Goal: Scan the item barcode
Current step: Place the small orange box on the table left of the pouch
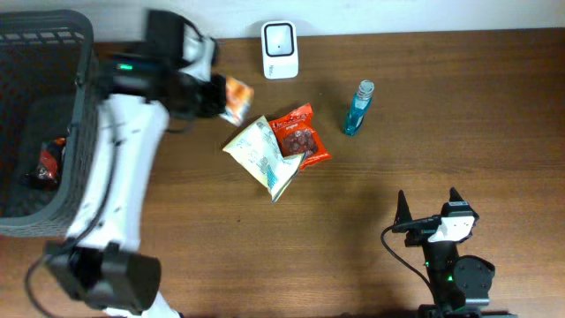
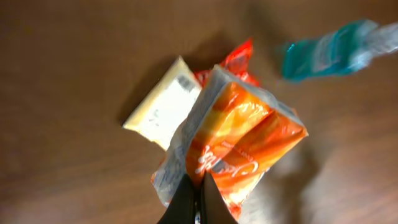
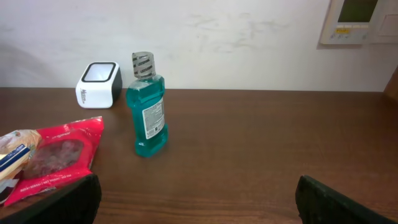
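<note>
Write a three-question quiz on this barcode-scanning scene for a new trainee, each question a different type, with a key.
1. True or false: the left gripper is shut on the orange packet.
2. Which item stands upright? A. the mouthwash bottle B. the red snack bag C. the cream packet
3. Fill in the gap: the right gripper is ____ and holds nothing.

Key: 1 true; 2 A; 3 open.
</note>
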